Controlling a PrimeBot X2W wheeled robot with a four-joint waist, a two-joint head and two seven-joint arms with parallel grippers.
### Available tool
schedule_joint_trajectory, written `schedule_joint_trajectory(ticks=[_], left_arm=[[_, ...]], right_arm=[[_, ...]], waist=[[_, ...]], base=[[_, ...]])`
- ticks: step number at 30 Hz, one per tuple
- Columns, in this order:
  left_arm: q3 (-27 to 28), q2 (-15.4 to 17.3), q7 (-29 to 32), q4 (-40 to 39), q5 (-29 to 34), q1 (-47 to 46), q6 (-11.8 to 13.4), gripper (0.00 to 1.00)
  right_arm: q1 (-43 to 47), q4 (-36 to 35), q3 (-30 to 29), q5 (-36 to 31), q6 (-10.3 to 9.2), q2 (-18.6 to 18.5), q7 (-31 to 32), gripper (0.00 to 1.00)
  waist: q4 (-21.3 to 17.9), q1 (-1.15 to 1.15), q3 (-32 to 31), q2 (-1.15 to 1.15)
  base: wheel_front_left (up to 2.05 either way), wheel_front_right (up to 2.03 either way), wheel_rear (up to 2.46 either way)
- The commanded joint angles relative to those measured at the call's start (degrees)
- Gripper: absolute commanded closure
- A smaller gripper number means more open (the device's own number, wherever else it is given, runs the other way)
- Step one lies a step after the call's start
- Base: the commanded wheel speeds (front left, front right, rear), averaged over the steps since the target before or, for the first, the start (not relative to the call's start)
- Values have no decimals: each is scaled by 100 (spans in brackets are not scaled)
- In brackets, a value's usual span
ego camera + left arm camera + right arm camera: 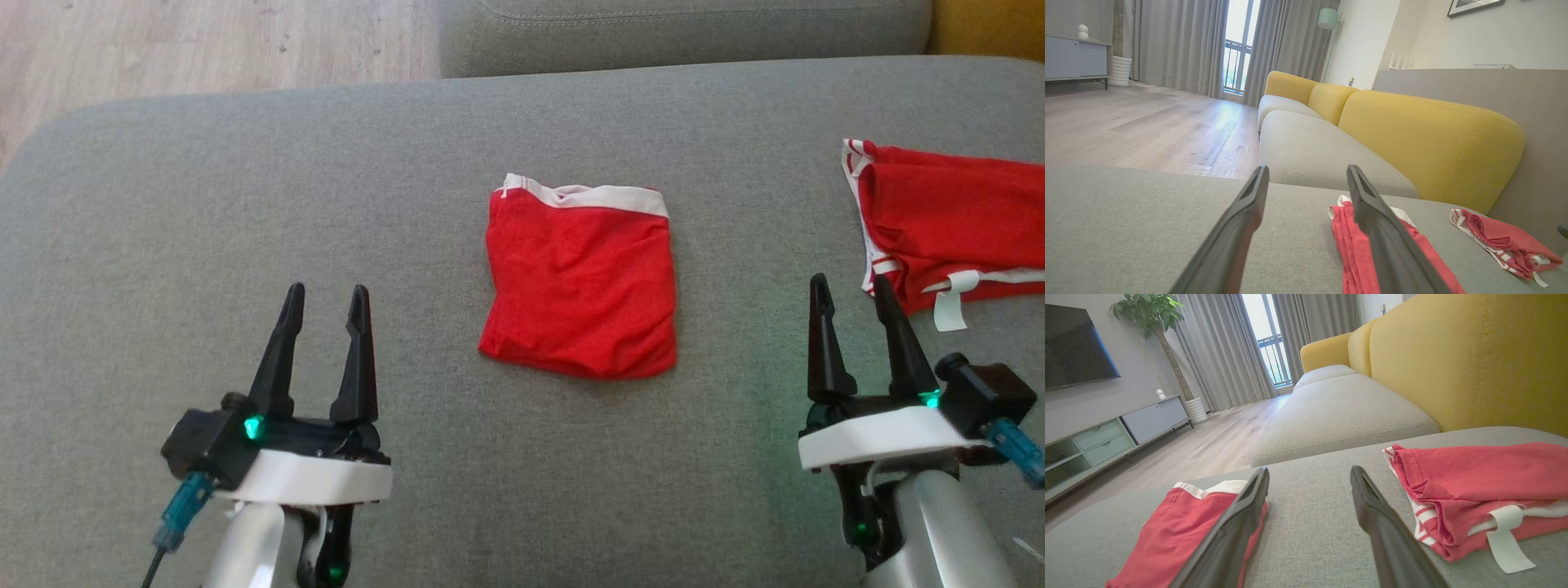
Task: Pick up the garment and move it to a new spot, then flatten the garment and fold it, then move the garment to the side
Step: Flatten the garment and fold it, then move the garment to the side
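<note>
The garment (pixel 581 282) is red with a white waistband and lies folded into a rough square at the middle of the grey cushion (pixel 245 204). It also shows in the left wrist view (pixel 1349 241) and in the right wrist view (pixel 1171 535). My left gripper (pixel 326 298) stands open at the lower left, well left of the garment, with nothing between its fingers. My right gripper (pixel 851 292) is open at the lower right, to the right of the garment and apart from it.
A second red garment (pixel 947 220) with white stripes lies folded at the cushion's right edge, close to my right gripper. A yellow sofa back (pixel 1453 363) rises behind it. Another grey seat (pixel 678 33) and wooden floor (pixel 163 49) lie beyond.
</note>
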Motion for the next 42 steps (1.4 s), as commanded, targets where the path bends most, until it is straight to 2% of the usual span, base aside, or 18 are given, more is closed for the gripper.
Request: schedule_joint_trajectory(ticks=[1, 13, 21, 26, 31, 39, 40, 41, 42], left_arm=[[231, 47, -54, -252, 9, -96, -9, 0], [82, 47, -54, -241, -57, -160, 8, 0], [-53, 47, -54, -281, -161, -346, 10, 0], [-205, 47, -54, -244, -256, -430, 20, 0], [-301, 47, -54, -163, -341, -428, 66, 0], [-305, 47, -54, -79, -383, -365, 91, 0], [-272, 47, -54, -82, -395, -368, 102, 0], [-245, 47, -54, -80, -395, -371, 103, 0], [-224, 47, -54, -78, -387, -369, 103, 0]], right_arm=[[-79, -195, 101, 16, -4, 0, -62, 0], [-176, -227, -19, 26, -4, 0, -62, 0], [-765, 348, 234, 57, -4, 0, 331, 0], [-1088, 932, 278, 217, -4, 0, 721, 0], [-1482, 1904, 198, 583, -4, 0, 1246, 0], [-2063, 3078, 352, 370, -4, 0, 1476, 0], [-2100, 3152, 370, 365, -4, 0, 1456, 10], [-2132, 3220, 394, 369, -4, 0, 1432, 51], [-2162, 3279, 433, 368, -4, 0, 1401, 86]], waist=[[18, -1, -6, 0], [324, -1, 128, 0], [771, -1, 502, 0], [1050, -1, 631, 0], [1336, -1, 659, 0], [1558, -1, 641, 0], [1558, -1, 633, 0], [1552, -1, 623, 0], [1538, -1, 609, 0]], base=[[0, 0, 0], [0, 0, 0], [0, 0, 0], [0, 0, 0], [0, 0, 0], [0, 0, 0], [0, 0, 0], [0, 0, 0], [0, 0, 0]])
